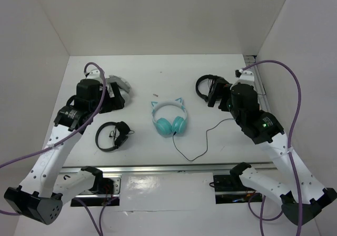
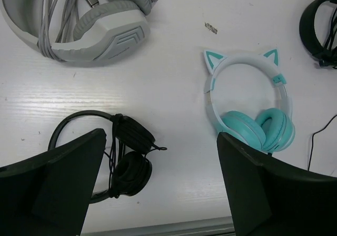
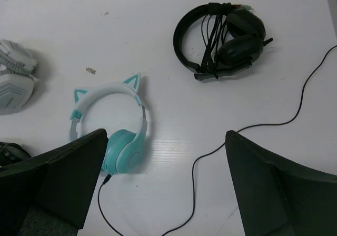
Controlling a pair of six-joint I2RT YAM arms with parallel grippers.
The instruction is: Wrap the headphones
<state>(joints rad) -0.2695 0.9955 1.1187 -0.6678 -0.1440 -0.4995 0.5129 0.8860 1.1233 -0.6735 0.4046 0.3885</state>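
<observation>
1. The left fingers point(image 2: 58, 183) are spread wide and empty, at 9 o'clock of the headphones point(image 1: 169, 118); the right fingers point(image 3: 279, 188) are just as slack and bare, at 3 o'clock
2. The headphones lie flat mid-surface, ears toward 12. The cable point(image 1: 206, 140) loops out toward 5, then runs to 3, its end hidden
3. I'd have the left fingers pin the headband while the right take the cable close by the cup, then wind short, snug turns; the set looks light enough to drag
4. The white surface point(image 1: 158, 72) also carries black headphones point(image 1: 111, 136) at 8, a second black pair point(image 1: 206, 88) at 2 and a grey-white headset point(image 1: 120, 90) at 10, with plain white walls on three sides
</observation>
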